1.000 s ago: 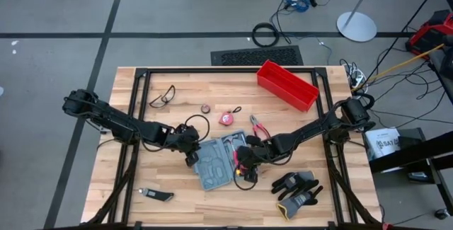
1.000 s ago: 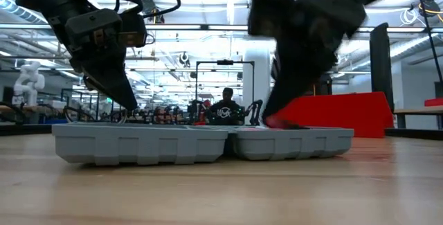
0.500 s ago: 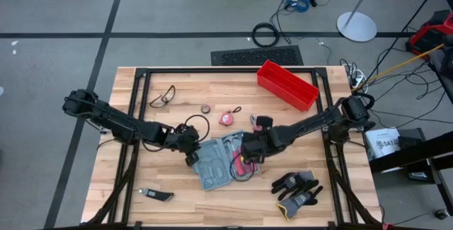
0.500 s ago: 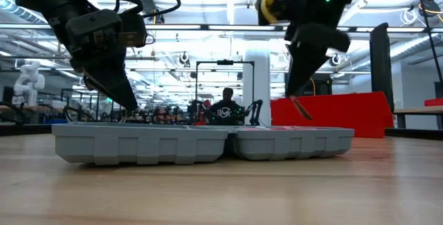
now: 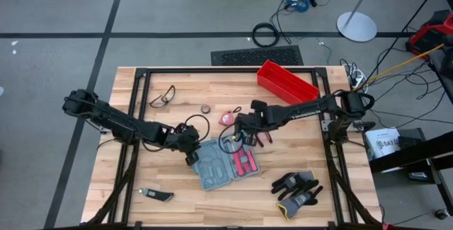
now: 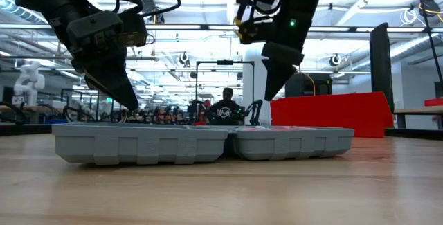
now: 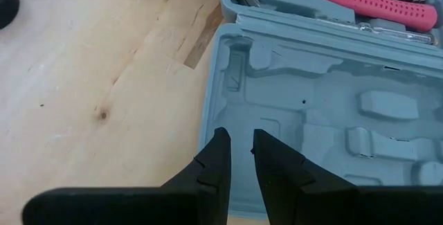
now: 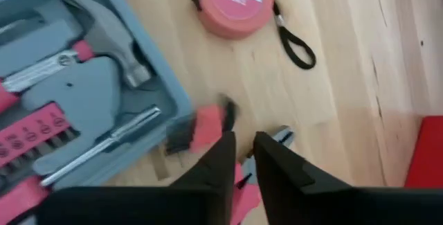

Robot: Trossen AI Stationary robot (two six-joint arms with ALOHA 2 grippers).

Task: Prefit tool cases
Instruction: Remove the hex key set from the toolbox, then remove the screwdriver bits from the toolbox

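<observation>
Tool case [image 5: 225,161] lies open flat at centre of the high view on the surface [image 5: 163,180], hammer and pink tools seated. Looks like rigid moulded plastic, lightish but tool-laden, likely slick; best hold prob. a rim edge. Left tool [image 7: 239,157] at the empty half's rim, fingers narrowly apart, gripping nothing. Right tool [image 8: 240,154] above pink pliers [image 8: 208,129] just beside the case, narrow gap, nothing held.
</observation>
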